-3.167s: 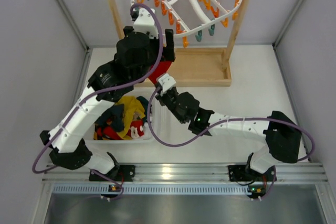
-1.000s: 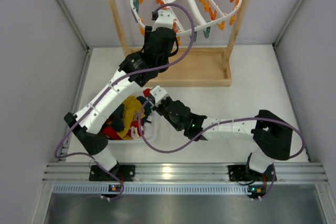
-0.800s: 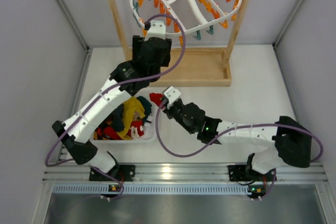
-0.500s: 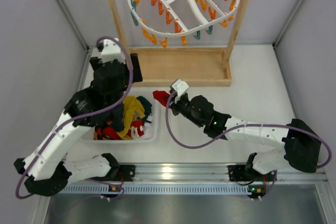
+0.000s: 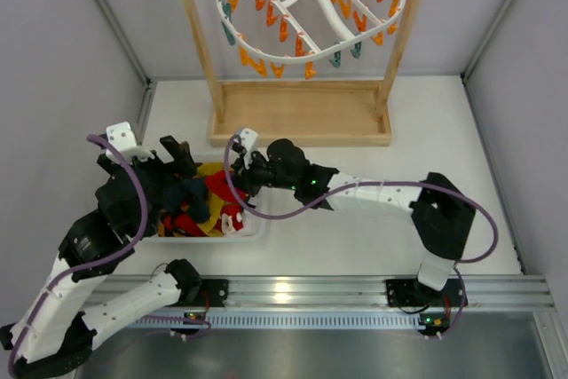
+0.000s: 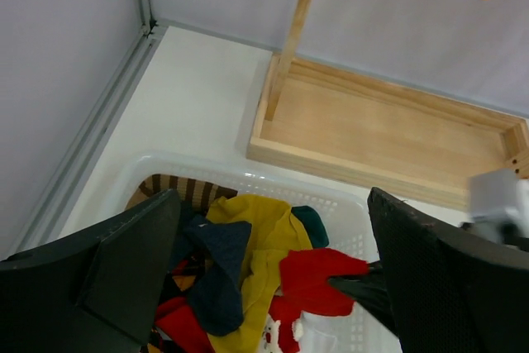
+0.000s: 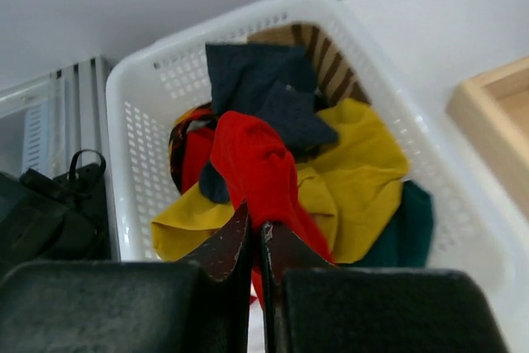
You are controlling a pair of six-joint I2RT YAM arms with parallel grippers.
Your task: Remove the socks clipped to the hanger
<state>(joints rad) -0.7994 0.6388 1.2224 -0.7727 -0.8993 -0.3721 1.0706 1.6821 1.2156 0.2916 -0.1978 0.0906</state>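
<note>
- Many socks sit at the basket [image 5: 253, 230] on the near left of the desk [image 5: 426, 130], well away from the hanger [image 5: 311, 6], whose orange and teal pegs [image 5: 266, 64] look bare.
- The navy sock [image 6: 219, 245] and yellow sock [image 6: 260, 233] lie on the heap inside the basket.
- The right fingers [image 7: 252, 245] are pressed together on the red sock [image 7: 256, 163], which hangs just above the heap.
- The left fingers [image 5: 177, 153] stand wide apart with nothing between them, above the far left part of the basket.
- Risk: both arms crowd the same basket, so a careless withdrawal could knock one into the other.
- Risk: the red sock is limp. If it is released while the arm drifts right, it could drape over the rim or slip onto the desk.
- Risk: the cloth may cling to the fingers as they part and get dragged back out.
- Writing: I can read no brand, label or lettering anywhere. A white pattern on another red sock [image 5: 232, 217] in the basket is too small to make out.
</note>
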